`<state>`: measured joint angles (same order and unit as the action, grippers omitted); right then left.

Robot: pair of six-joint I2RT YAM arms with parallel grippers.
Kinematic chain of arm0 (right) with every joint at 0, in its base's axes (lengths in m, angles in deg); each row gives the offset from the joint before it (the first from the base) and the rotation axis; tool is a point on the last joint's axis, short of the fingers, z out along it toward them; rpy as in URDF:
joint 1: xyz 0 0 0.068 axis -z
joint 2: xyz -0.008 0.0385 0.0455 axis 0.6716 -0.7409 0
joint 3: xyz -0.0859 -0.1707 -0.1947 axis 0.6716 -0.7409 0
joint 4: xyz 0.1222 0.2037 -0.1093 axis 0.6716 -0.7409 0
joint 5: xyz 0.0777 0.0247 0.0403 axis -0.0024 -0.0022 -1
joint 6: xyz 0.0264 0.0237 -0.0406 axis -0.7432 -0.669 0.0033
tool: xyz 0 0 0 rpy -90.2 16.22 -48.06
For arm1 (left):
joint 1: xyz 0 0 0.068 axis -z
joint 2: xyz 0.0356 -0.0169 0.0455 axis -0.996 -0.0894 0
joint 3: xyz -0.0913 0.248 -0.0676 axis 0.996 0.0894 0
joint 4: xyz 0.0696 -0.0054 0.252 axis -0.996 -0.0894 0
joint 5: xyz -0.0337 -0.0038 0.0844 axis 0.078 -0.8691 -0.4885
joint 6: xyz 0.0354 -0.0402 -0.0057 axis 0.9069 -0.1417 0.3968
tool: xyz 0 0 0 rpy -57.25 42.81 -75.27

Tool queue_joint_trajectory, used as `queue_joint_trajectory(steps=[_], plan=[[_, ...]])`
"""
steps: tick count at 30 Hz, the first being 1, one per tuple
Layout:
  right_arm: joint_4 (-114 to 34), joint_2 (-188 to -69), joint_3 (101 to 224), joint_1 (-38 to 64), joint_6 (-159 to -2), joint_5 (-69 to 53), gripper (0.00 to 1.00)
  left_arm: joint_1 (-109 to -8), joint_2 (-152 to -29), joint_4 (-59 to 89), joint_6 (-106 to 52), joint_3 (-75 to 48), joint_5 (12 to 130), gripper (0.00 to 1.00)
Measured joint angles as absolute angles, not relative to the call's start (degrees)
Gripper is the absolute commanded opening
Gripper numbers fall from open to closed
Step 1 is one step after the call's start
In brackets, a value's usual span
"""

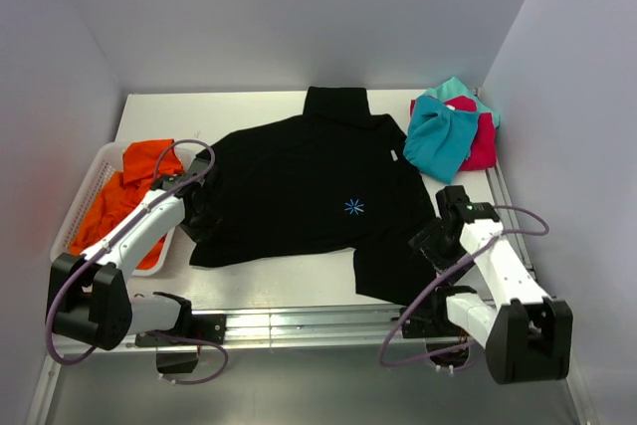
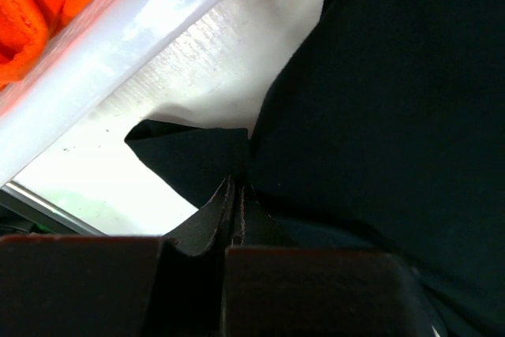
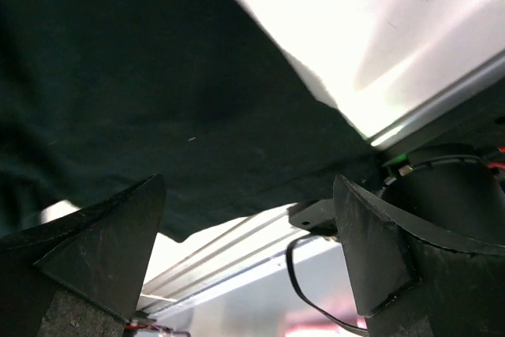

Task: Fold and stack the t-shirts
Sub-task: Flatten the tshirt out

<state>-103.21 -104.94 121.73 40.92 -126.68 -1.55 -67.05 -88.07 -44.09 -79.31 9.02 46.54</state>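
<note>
**Top external view.** The large black cloth t-shirt with a blue starburst mark [image 1: 309, 191] is lying spread on the white table [image 1: 239, 111]. Its collar is pointing to the right, and its long axis is running left to right. The left claw [image 1: 196, 208] is sitting at the bottom hem and the right claw [image 1: 438, 238] at the near right corner. The orange cloth shirt [image 1: 124, 196] is resting in the white slatted basket [image 1: 80, 211]. The teal shirt [image 1: 440, 134] is lying on the pink-red shirt [image 1: 483, 141] at the far right.

**Left wrist view.** The left claw is clenching a fold of the black bottom hem.

**Right wrist view.** The right claw is standing released, jaws wide. The black hem is crossing the gap ahead of it; whether it is lying inside the grip cannot be told. The right arm is likely needing to advance onto that hem.
</note>
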Motion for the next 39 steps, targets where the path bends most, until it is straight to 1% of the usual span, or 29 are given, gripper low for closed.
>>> queue_joint_trajectory(steps=[1,6,11,17,23,24,25,26,29,31,32,33,34,39], plan=[[-103.2,-106.3,121.8,40.7,-126.7,-1.5,0.92,-67.0,-88.1,-43.9,-79.3,9.0,46.6,0.00],[-103.3,-113.9,121.8,39.5,-126.7,-1.8,0.92,-67.0,-88.1,-42.8,-79.3,9.1,47.0,0.00],[-103.1,-118.2,122.7,39.4,-126.4,-1.7,0.89,-67.1,-88.1,-41.8,-79.3,10.6,47.3,0.00],[-101.6,-122.6,123.1,38.8,-126.4,-1.3,0.88,-67.8,-86.8,-41.1,-79.3,12.4,47.3,0.00],[-100.1,-127.4,124.3,36.8,-125.5,0.0,0.80,-68.7,-86.2,-40.7,-79.3,12.6,47.7,0.00],[-99.9,-128.1,124.7,36.5,-125.1,0.3,0.72,-68.8,-86.2,-40.6,-79.3,12.6,47.7,0.00],[-99.7,-128.7,125.2,36.2,-124.6,0.5,0.68,-68.9,-86.2,-40.5,-79.2,12.6,47.7,0.00],[-99.1,-129.4,125.4,36.0,-124.1,0.6,0.66,-69.0,-86.2,-40.3,-79.2,12.6,47.8,0.00],[-98.1,-131.1,126.1,35.7,-123.1,0.1,0.64,-69.2,-86.2,-40.1,-78.8,12.6,48.0,0.00],[-97.9,-131.6,126.3,35.6,-122.6,-0.2,0.60,-69.2,-86.3,-40.1,-78.5,12.6,48.1,0.00],[-97.8,-131.8,126.5,35.5,-122.7,-0.3,0.41,-69.3,-86.3,-40.1,-78.2,12.6,48.1,0.00],[-97.7,-132.3,126.8,35.1,-122.5,-0.1,0.05,-69.3,-86.4,-40.1,-78.2,12.6,48.1,0.00],[-97.0,-132.7,127.0,34.5,-122.1,0.0,0.00,-69.4,-86.5,-40.1,-78.0,12.6,48.1,0.00],[-96.4,-135.0,128.4,31.4,-122.1,2.0,0.00,-69.6,-87.9,-40.2,-77.3,12.3,48.0,0.00]])
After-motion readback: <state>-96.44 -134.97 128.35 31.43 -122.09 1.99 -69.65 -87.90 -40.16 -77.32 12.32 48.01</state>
